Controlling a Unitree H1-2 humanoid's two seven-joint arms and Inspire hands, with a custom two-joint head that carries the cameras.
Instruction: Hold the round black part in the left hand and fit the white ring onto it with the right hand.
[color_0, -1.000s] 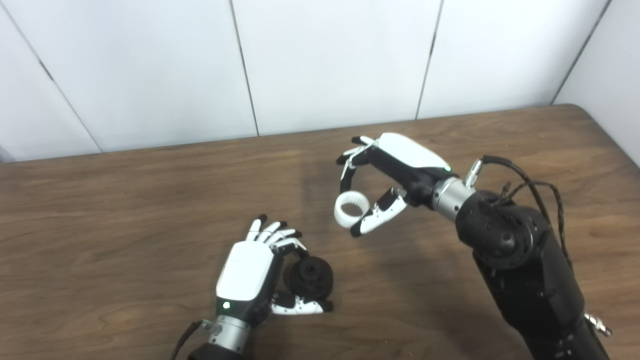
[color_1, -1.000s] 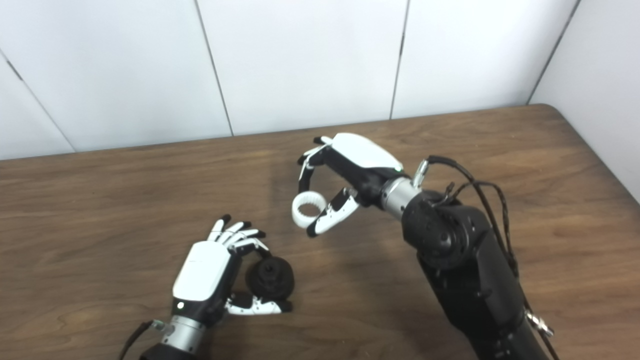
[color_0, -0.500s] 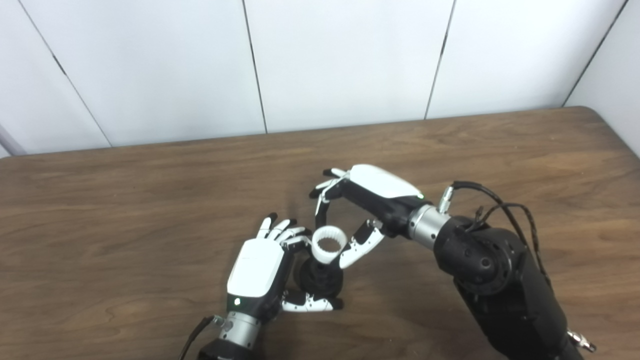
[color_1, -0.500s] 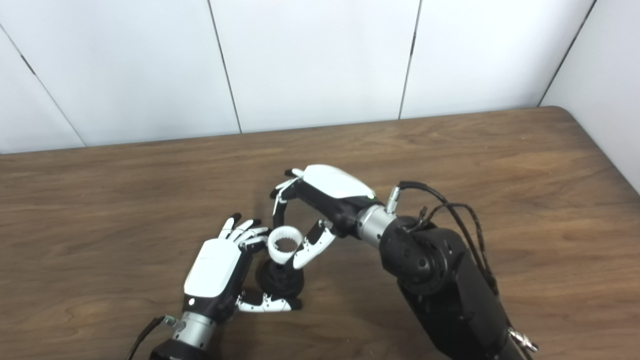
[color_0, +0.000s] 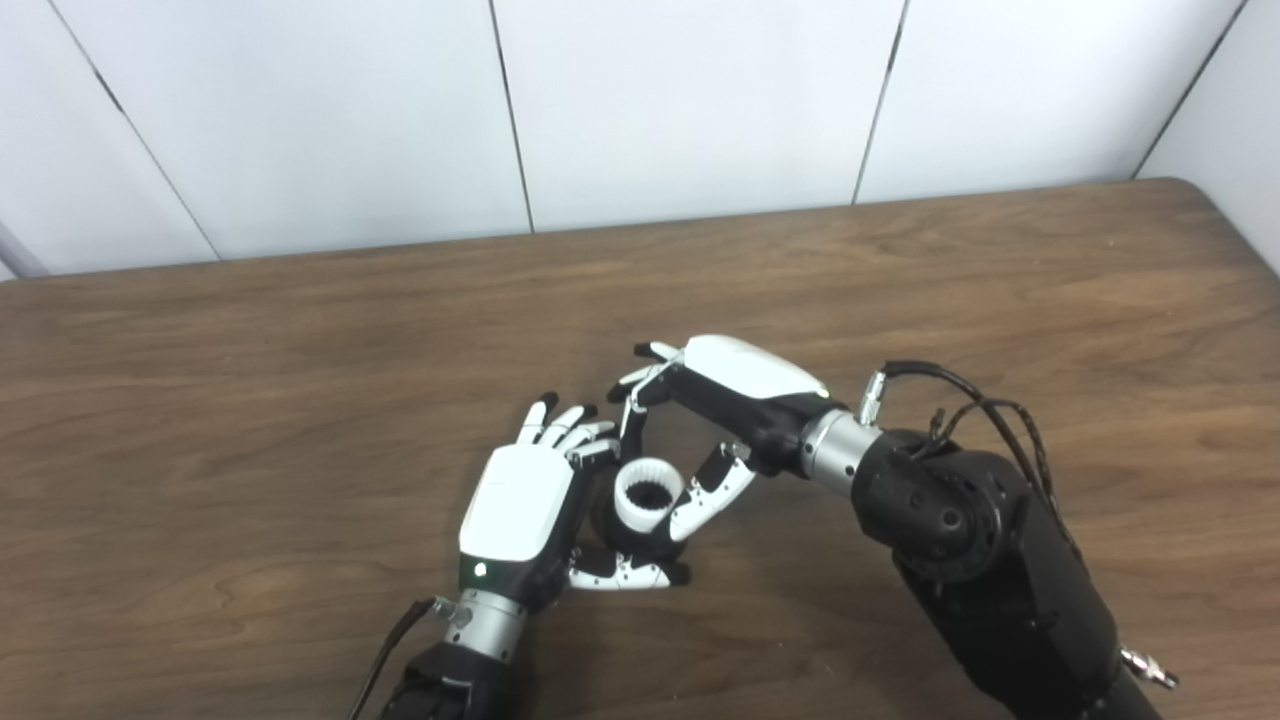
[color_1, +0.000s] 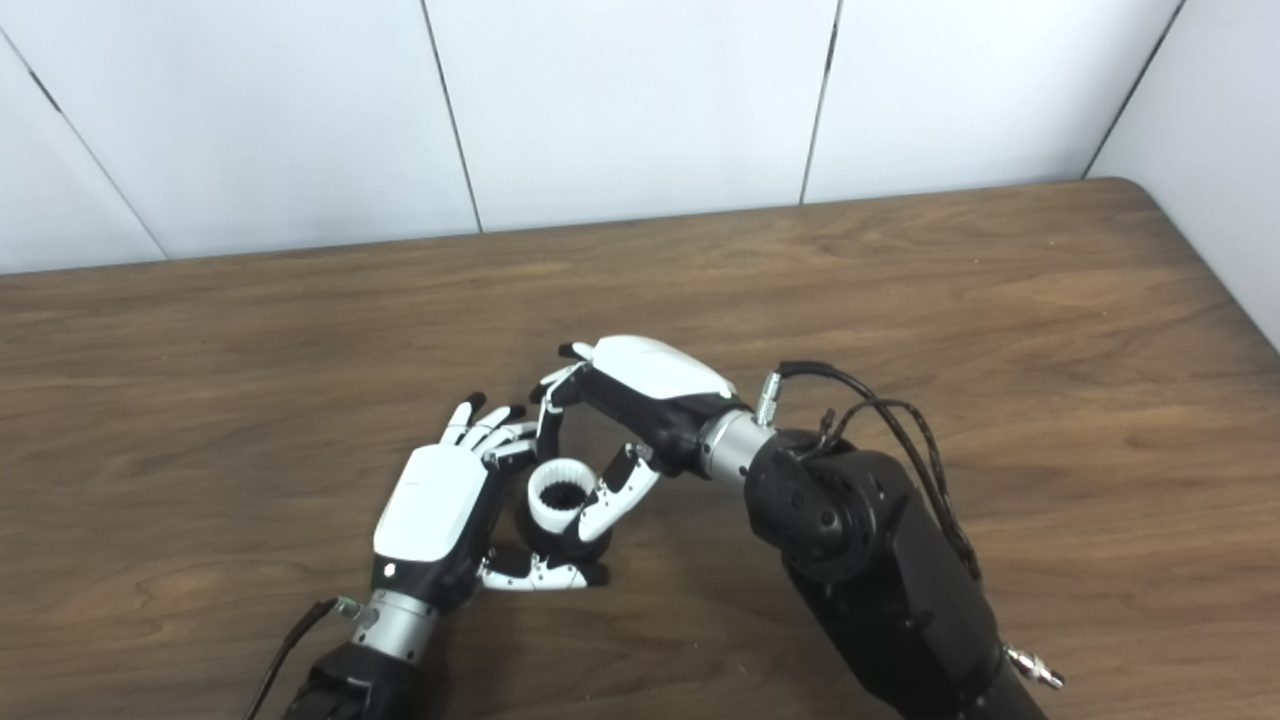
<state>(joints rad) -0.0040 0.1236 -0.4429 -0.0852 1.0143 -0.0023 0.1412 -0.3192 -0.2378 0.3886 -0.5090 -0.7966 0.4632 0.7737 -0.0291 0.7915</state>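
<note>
— What fills the frame?

— A brown wooden table (color_0: 300, 330) spans it, with white wall panels (color_0: 690, 90) across the top. The bulky black right arm (color_0: 1000, 570) enters from the lower right.

— And the hands?

— Both meet just below the centre. The left hand (color_0: 515, 510), coming up from the bottom edge, is wrapped around the round black part (color_0: 640, 540), thumb underneath and fingers curled behind it. The right hand (color_0: 720, 400) pinches the white ring (color_0: 648, 494) between thumb and a finger.

— Where is the ring?

— Right on top of the black part, touching it, its toothed opening facing up. I can't tell whether it is fully seated.
</note>
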